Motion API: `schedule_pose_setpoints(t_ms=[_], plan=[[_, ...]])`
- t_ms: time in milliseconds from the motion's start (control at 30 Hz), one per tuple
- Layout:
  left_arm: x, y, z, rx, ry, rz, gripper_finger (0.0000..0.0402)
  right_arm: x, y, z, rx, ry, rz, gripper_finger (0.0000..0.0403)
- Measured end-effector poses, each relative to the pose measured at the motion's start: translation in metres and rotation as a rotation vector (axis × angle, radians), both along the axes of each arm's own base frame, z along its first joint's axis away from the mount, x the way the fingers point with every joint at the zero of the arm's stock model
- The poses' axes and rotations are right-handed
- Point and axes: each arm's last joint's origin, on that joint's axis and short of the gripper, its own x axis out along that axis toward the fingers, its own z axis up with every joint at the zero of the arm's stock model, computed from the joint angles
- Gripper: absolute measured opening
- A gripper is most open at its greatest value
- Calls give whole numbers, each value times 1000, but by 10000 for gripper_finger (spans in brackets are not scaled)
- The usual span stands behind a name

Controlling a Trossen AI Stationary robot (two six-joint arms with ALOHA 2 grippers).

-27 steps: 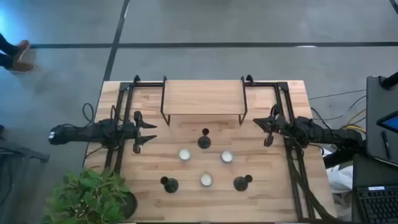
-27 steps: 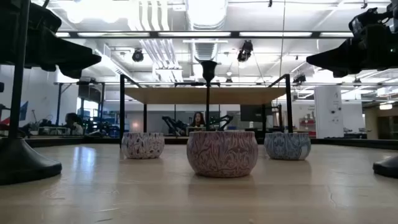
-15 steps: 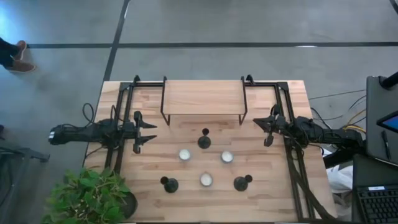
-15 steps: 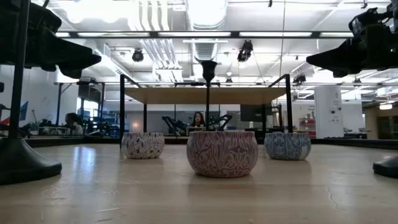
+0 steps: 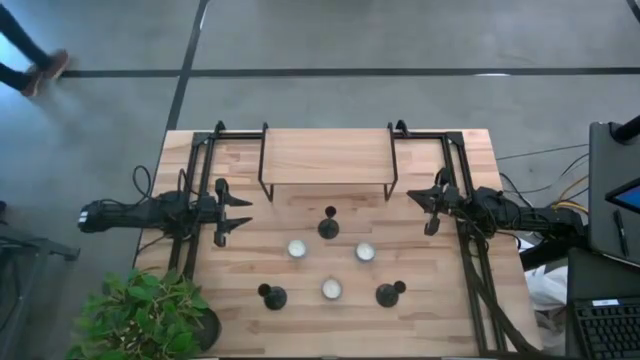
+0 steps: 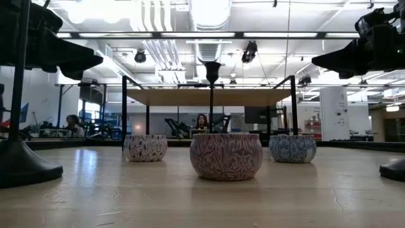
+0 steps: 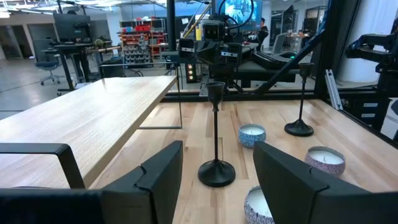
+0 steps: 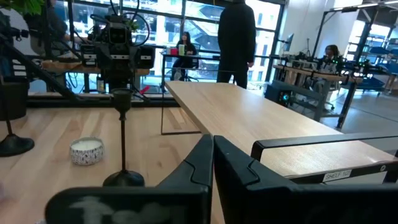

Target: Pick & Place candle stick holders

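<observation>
Left gripper (image 5: 243, 216) at the table's left edge, clear of the surface, fingers (image 7: 158, 180) spread with a plain gap, nothing held. Right gripper (image 5: 422, 209) at the table's right edge, also raised, fingers (image 8: 202, 160) pressed together, empty.

Three black candle stick holders upright on the wooden table (image 5: 230, 300), none touched by either gripper. Middle holder (image 5: 329, 226) near the centre, just in front of the raised wooden shelf (image 5: 325, 157). Front-left holder (image 5: 272, 296) and front-right holder (image 5: 389, 293) near the front edge, well apart from each other.

Three white candles in patterned pots among the holders: left candle (image 5: 297, 249) and right candle (image 5: 365, 252) either side of the middle holder, slightly forward of it; front candle (image 5: 331, 289) between the two front holders.

Potted plant (image 5: 145, 318) at the front-left corner. Seated person (image 6: 202, 121) beyond the table in the low view.
</observation>
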Motion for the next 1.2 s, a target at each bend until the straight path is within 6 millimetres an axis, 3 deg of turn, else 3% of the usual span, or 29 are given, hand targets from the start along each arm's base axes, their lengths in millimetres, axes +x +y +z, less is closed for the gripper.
schedule_pose_setpoints(t_ms=[367,600,900,1067,1200], plan=[[0,0,0,0,0,0,202,0,0,0,-11,3,-5,9],[0,0,0,0,0,0,202,-2,-4,2,-354,116,-158,9],[0,0,0,0,0,-1,202,-2,-5,5,-500,150,-200,9],[0,0,0,0,0,-1,202,-4,-3,18,-343,-66,-164,9],[0,0,0,0,-1,0,202,-12,-1,42,-131,-418,-82,9]])
